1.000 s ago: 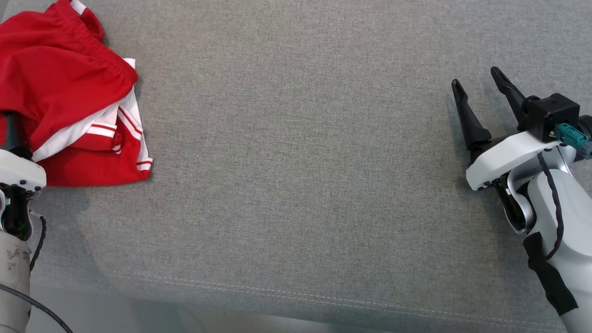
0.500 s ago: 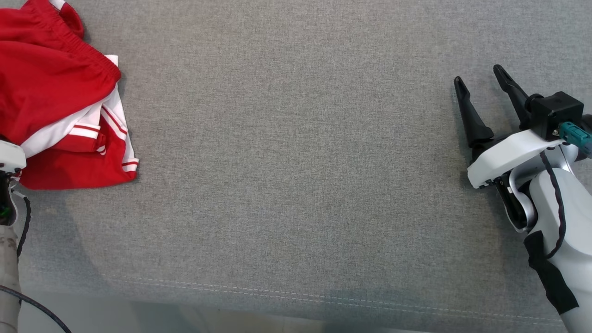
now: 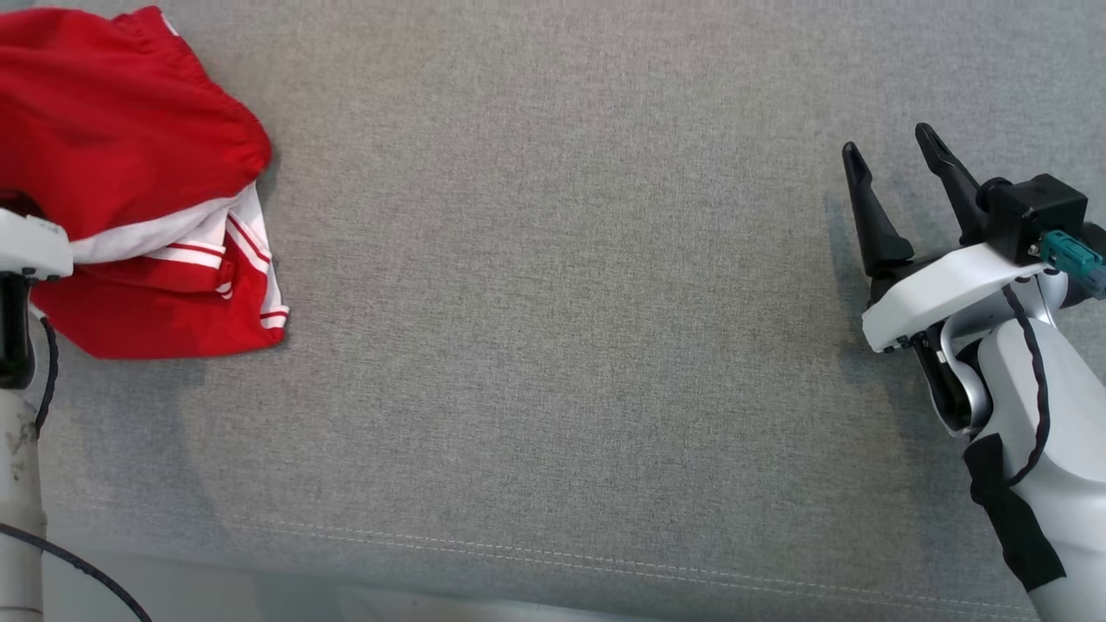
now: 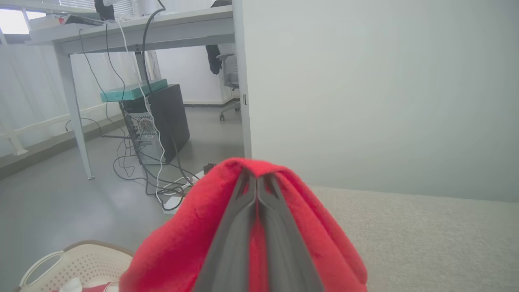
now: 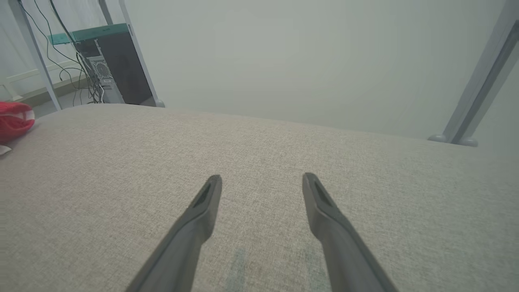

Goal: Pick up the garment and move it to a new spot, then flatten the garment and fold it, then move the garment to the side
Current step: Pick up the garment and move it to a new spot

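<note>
- Grip first: the left gripper (image 4: 257, 175) has gone from spread to pressed together within the last second. Its two fingers now pinch a fold of the red garment (image 3: 130, 173), which drapes down both sides of them in the left wrist view.
- Since the earlier head pictures, the left arm's white wrist housing (image 3: 30, 246) has climbed up that view. The dark finger seen then at the garment's edge is now out of the head view at its left edge.
- The garment's red waistband part bulges higher and rounder than before. Its white-striped hem sits about where it did a second ago, on the grey cushion (image 3: 562, 302).
- The right gripper (image 3: 887, 140) has not changed: its jaws are wide above the cushion, well apart from the garment.
- The left wrist view adds what lies beyond the closed jaws. A pale basket (image 4: 61, 259) sits below and left of them. Further off on that side are a desk (image 4: 142, 28) and a dark computer tower (image 4: 166, 117) with loose cables. A plain partition (image 4: 365, 81) stands to their right.
- The right wrist view adds cushion fabric under and ahead of the open jaws. The garment is a small red lump far off to their left, and a grey metal post (image 5: 478, 81) stands off to their right.
</note>
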Controlling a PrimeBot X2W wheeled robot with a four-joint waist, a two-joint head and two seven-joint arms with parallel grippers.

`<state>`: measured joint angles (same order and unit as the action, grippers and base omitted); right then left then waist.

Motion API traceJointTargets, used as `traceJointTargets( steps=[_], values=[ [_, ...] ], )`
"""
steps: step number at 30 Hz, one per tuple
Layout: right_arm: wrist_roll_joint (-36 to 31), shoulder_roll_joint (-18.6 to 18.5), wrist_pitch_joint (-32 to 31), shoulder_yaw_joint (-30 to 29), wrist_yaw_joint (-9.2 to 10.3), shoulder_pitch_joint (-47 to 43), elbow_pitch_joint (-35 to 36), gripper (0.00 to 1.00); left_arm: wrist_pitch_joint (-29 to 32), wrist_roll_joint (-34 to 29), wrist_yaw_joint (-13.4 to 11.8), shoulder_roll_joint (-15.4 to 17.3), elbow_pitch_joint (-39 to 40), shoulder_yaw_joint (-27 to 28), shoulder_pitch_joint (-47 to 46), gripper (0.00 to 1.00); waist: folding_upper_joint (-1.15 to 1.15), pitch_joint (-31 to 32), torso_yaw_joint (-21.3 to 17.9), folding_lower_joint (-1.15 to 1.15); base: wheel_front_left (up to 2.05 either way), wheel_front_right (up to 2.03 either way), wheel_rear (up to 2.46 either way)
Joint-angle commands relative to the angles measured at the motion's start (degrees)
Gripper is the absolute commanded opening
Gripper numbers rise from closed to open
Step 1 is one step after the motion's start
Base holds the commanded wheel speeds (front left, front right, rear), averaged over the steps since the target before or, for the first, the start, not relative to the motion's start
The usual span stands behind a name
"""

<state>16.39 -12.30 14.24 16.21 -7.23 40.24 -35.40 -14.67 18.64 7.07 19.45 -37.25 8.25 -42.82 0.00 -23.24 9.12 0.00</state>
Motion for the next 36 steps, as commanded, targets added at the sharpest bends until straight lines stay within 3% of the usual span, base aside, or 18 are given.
traceJointTargets(
  steps=[1, 7, 13, 18, 27, 36],
  values=[
    [0.74, 0.89, 0.76, 0.39, -0.25, -2.01, 1.63, 1.00, -0.32, -1.29, 0.29, 3.97, 3.44, 0.27, -1.66, 0.00, 0.00, 1.07, 0.15, 0.00, 0.00, 0.00, 0.00],
    [1.39, 2.42, 0.76, -0.16, -0.25, -3.28, 1.92, 1.00, -0.32, -2.74, 0.39, 5.68, 9.03, -6.88, -5.39, 0.00, 0.00, 2.84, -0.72, 0.00, 0.00, 0.00, 0.00],
    [1.93, 4.14, 0.76, -1.27, -0.25, -4.98, 2.45, 1.00, -0.32, 0.27, 0.40, 7.04, 15.66, -17.08, -10.09, 0.00, 0.00, 4.90, -3.09, 0.00, 0.00, 0.00, 0.00],
    [2.15, 5.41, 0.76, -2.42, -0.25, -6.48, 2.79, 1.00, -0.11, 3.81, 0.41, 6.27, 19.41, -23.73, -13.22, 0.00, 0.00, 6.40, -6.06, 0.00, 0.00, 0.00, 0.00],
    [2.14, 6.92, 0.76, -3.46, -0.25, -7.84, 3.67, 1.00, -0.02, 6.87, 0.41, 0.43, 15.68, -32.00, -10.60, 0.00, 0.00, 7.19, -14.79, 0.00, 0.00, 0.00, 0.00],
    [2.61, 7.18, 0.76, -2.52, -0.25, -8.27, 3.06, 1.00, -0.30, 6.07, -0.79, -6.86, 5.14, -30.88, -1.29, 0.00, 0.00, 7.70, -21.43, 0.00, 0.00, 0.00, 0.00]
  ],
)
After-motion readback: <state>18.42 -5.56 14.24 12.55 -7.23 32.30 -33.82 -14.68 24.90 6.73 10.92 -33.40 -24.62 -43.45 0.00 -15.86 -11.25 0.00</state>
